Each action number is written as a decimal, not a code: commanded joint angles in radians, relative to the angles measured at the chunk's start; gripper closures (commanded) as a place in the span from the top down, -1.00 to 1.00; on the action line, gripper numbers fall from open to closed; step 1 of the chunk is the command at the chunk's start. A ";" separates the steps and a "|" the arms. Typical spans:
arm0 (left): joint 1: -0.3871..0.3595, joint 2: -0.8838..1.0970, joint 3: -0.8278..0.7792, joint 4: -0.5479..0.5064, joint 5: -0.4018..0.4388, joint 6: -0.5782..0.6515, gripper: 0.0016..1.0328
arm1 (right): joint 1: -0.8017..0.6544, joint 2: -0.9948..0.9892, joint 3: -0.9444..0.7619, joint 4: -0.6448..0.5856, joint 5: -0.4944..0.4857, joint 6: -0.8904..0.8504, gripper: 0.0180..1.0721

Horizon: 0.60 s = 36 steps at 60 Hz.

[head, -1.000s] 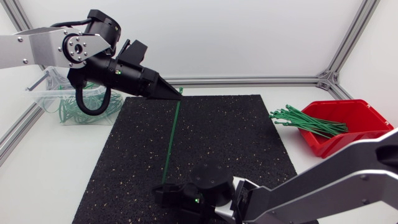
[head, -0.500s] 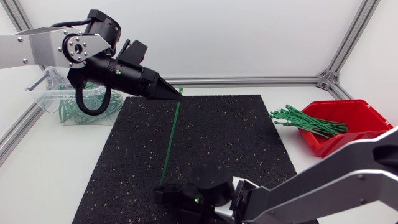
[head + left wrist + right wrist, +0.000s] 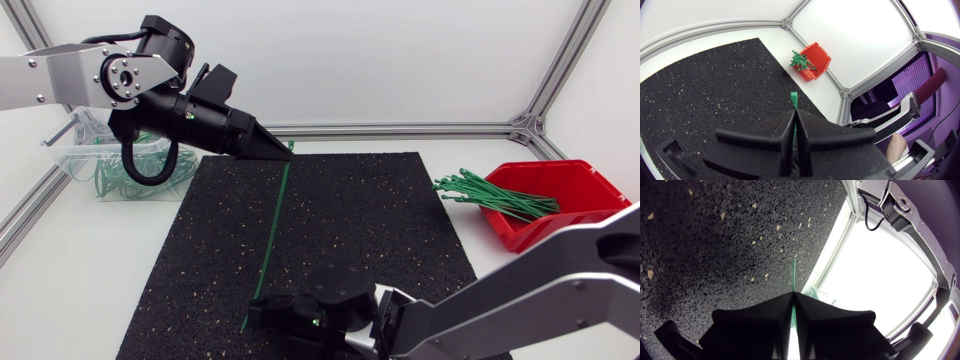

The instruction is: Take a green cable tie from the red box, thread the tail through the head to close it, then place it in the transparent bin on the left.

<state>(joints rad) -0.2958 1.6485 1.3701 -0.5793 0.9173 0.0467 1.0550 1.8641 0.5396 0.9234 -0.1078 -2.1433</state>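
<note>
At the left of the white counter (image 3: 90,275), a clear plastic bin (image 3: 72,158) holding green loops (image 3: 118,180) is seen. A thin, nearly straight green cable tie (image 3: 276,220) is pinched at its far end by the left end effector (image 3: 283,151) with its matte wedges, and at its near end by the right end effector (image 3: 256,316). It is stretched far-to-near above the speckled black mat (image 3: 380,220). A glossy red box (image 3: 575,185) stands far right.

The right gripper (image 3: 793,297) has its fingers (image 3: 765,315) tight on a green tie (image 3: 794,275) that sticks out over the black mat (image 3: 715,240)
</note>
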 commanded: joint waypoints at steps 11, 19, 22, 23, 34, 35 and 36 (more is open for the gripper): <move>0.003 0.014 0.021 -0.004 0.002 0.008 -0.94 | 0.007 0.018 0.000 0.028 -0.004 -0.004 -0.89; 0.006 0.013 0.015 -0.004 0.002 0.010 -0.94 | -0.006 0.003 0.019 0.023 0.002 -0.003 -0.89; 0.006 0.008 0.011 -0.004 0.002 0.010 -0.93 | -0.007 -0.005 0.028 0.020 0.005 0.010 -0.89; 0.007 0.007 0.009 -0.004 0.002 0.010 -0.94 | -0.007 -0.009 0.031 0.019 0.003 0.017 -0.89; 0.023 -0.006 0.000 -0.004 0.003 0.024 -0.94 | -0.030 -0.080 0.137 -0.198 0.026 0.269 -0.89; 0.023 -0.006 -0.003 -0.004 0.003 0.025 -0.94 | -0.038 -0.083 0.152 -0.225 0.031 0.304 -0.89; 0.023 -0.007 -0.005 -0.004 0.003 0.027 -0.93 | -0.041 -0.085 0.160 -0.239 0.031 0.329 -0.89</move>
<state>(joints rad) -0.2825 1.6482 1.3701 -0.5789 0.9173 0.0525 1.0344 1.8153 0.6380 0.7322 -0.0925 -1.9427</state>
